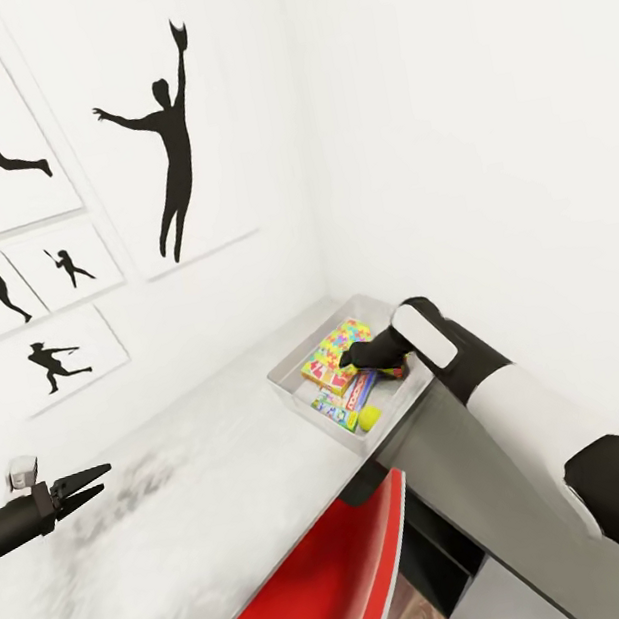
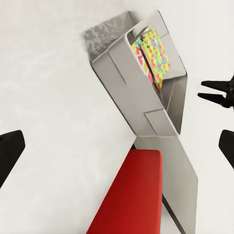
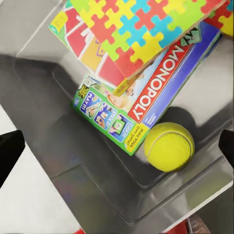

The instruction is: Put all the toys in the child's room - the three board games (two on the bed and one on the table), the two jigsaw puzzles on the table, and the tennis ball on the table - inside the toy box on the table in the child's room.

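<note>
The right pincer (image 1: pixel 358 354) hangs spread and empty above the toy box (image 1: pixel 299 391), over the Monopoly box (image 3: pixel 161 83), the jigsaw puzzles (image 3: pixel 141 24) and the tennis ball (image 3: pixel 169 146). The left pincer (image 1: pixel 89 484), parted and empty, hovers above the pale tabletop (image 1: pixel 199 491). A red chair (image 1: pixel 329 590) sits below; silhouette posters (image 1: pixel 165 122) hang on the white wall.

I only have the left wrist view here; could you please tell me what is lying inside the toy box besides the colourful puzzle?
Observer: A Monopoly box lies under the jigsaw puzzle.
Operator: Thank you. Is the tennis ball in there?
Observer: Yes, the tennis ball sits on the toy box floor beside the Monopoly box.
Operator: And where is the right gripper?
Observer: The right gripper hangs over the toy box, its fingers spread wide, holding nothing.
</note>
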Controlling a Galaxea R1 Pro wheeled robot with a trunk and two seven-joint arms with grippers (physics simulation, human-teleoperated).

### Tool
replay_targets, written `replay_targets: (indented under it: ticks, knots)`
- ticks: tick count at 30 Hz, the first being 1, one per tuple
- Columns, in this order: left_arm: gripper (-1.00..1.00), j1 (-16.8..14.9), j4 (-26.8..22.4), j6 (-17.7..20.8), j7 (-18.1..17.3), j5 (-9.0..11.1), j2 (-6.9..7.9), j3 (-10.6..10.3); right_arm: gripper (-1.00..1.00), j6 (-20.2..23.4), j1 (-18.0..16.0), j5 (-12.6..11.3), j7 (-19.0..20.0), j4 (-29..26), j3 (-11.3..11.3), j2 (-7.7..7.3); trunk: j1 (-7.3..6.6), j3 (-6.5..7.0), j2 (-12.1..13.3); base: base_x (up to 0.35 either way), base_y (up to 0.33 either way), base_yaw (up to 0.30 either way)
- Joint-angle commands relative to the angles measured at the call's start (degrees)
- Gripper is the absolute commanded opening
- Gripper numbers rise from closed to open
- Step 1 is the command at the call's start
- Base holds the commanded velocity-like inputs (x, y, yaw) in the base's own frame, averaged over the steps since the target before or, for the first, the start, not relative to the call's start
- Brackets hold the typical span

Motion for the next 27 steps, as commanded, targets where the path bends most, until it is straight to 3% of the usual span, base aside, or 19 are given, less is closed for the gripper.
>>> replay_targets:
  ticks: [1,5,8,10,13,17,23,27]
  knots:
    - [1.00,-0.1,0.0,0.2,-0.3,-0.1,0.01,0.0,1.00,0.9,0.4,-0.6,-0.6,-2.7,0.0,-0.48,0.04,-0.01,-0.1,0.000,0.000,0.000]
    - [1.00,0.0,0.0,0.2,-0.3,-0.1,0.01,0.0,1.00,2.4,3.4,-1.0,-0.5,-11.8,-1.0,-3.11,0.04,0.36,-0.1,-0.006,0.000,0.000]
    - [1.00,-0.1,0.0,0.2,-0.3,-0.1,0.01,0.0,1.00,3.0,7.6,-2.1,-0.4,-21.1,-4.2,-5.80,0.04,0.64,-0.1,-0.084,0.006,0.000]
    - [1.00,-0.1,0.0,0.2,-0.3,-0.1,0.01,0.0,1.00,3.1,9.7,-2.9,-0.4,-24.8,-6.0,-6.84,0.04,0.83,-0.1,-0.163,0.041,0.000]
    - [1.00,-0.1,0.0,0.2,-0.3,-0.1,0.01,0.0,1.00,3.4,16.4,-7.2,-0.4,-34.4,-11.7,-9.78,0.04,1.11,-0.1,-0.231,0.082,-0.017]
    - [1.00,-0.1,0.0,0.2,-0.2,-0.1,0.01,0.0,1.00,3.4,22.2,-12.3,-0.3,-40.8,-16.3,-12.35,0.04,1.49,-0.1,-0.265,0.103,-0.050]
    - [1.00,0.0,0.0,0.2,-0.3,-0.1,-0.01,0.0,1.00,3.4,30.4,-20.5,0.1,-45.5,-23.5,-15.86,0.04,2.04,-0.1,-0.273,0.077,-0.095]
    - [1.00,0.0,0.0,0.2,-0.3,0.0,-0.04,0.0,1.00,3.4,35.8,-24.5,1.6,-46.5,-28.2,-17.23,0.04,2.41,-0.1,-0.209,0.026,-0.137]
